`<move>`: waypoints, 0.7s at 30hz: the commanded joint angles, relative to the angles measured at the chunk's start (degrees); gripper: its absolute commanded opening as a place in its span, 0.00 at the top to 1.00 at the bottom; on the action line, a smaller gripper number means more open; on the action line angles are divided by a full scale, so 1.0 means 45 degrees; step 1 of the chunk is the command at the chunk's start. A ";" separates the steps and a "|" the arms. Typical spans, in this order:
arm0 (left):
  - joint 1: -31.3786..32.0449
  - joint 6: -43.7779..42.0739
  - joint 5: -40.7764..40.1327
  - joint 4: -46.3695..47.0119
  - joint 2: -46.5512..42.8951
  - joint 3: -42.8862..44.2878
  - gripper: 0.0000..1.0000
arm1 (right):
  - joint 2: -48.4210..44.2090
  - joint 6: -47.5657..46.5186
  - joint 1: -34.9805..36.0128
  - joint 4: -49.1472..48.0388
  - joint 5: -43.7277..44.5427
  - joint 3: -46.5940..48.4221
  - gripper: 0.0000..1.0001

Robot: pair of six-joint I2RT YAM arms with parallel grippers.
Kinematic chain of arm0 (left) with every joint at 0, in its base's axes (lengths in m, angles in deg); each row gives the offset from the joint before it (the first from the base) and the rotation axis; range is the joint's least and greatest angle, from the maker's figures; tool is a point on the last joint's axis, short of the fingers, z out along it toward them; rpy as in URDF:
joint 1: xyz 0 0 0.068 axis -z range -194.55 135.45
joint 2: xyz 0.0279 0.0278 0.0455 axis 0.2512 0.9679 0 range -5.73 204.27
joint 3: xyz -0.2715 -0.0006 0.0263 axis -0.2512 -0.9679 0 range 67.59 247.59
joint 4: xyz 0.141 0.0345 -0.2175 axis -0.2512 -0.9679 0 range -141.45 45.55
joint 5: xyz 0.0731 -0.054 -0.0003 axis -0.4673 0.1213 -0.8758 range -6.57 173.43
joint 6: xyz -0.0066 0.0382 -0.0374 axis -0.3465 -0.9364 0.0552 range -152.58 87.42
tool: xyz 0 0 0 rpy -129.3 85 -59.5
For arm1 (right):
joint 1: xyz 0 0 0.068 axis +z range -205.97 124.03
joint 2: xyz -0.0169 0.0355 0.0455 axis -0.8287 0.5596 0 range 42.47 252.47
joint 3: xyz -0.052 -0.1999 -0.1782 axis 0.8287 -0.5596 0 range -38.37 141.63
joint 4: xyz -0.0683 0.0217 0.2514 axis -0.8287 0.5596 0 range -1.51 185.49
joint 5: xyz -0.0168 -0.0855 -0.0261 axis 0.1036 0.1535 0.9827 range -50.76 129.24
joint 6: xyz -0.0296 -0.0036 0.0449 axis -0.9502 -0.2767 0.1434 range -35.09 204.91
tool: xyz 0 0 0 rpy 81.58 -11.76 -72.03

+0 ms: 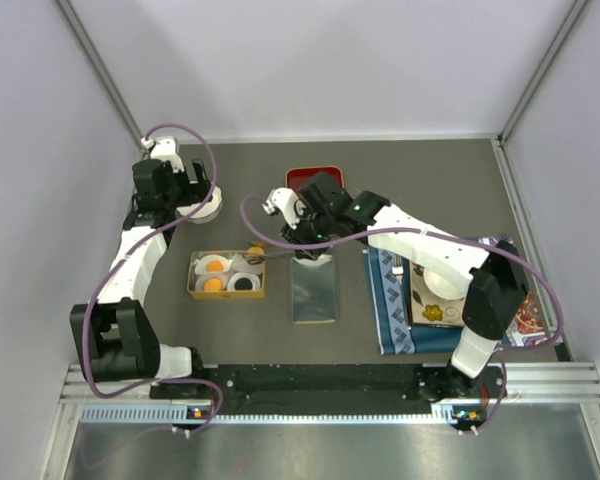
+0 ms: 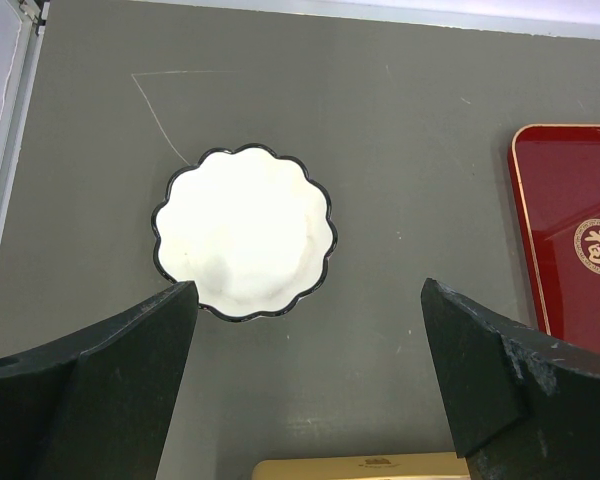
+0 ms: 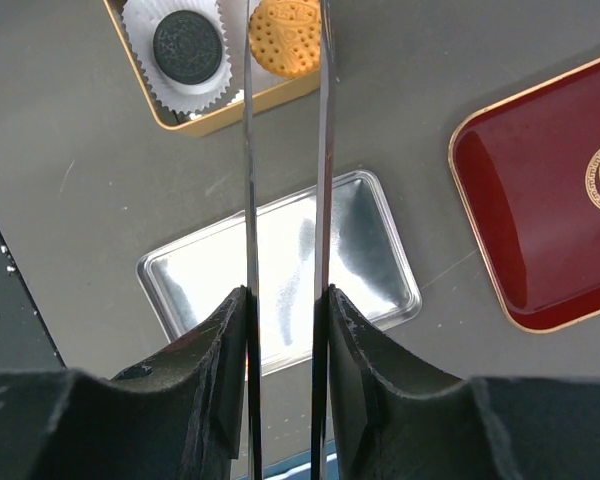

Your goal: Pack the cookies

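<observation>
A gold box (image 1: 194,291) holds two orange cookies (image 1: 214,266) and a black cookie (image 1: 244,283) in white paper cups. My right gripper (image 1: 300,238) is shut on metal tongs (image 3: 248,180). The tong tips pinch a third orange cookie (image 3: 286,38) over the box's far right corner, next to the black cookie (image 3: 188,47). My left gripper (image 2: 310,300) is open and empty, hovering just near of an empty white scalloped plate (image 2: 243,232).
A silver tin lid (image 1: 314,290) lies right of the box, under the tongs (image 3: 280,260). A red tray (image 1: 313,178) sits behind it. A blue cloth (image 1: 392,300) with dishes lies at the right. The box's edge (image 2: 360,466) shows below the left gripper.
</observation>
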 commanded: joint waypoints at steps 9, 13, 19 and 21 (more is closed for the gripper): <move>-0.0071 0.0086 0.0030 0.0545 0.0109 0.0071 0.01 | 0.0357 -0.0030 0.0535 -0.0606 -0.0427 0.0883 0.86; -0.0072 0.0047 0.0010 0.0545 0.0128 0.0091 0.01 | 0.0416 -0.0049 0.0555 -0.0625 -0.0388 0.0883 0.86; -0.0071 0.0047 0.0010 0.0584 0.0167 0.0111 0.01 | 0.0494 -0.0030 0.0594 -0.0625 -0.0388 0.0863 0.86; -0.0071 0.0028 0.0010 0.0546 0.0167 0.0130 0.01 | 0.0533 -0.0088 0.0653 -0.0625 -0.0369 0.0844 0.85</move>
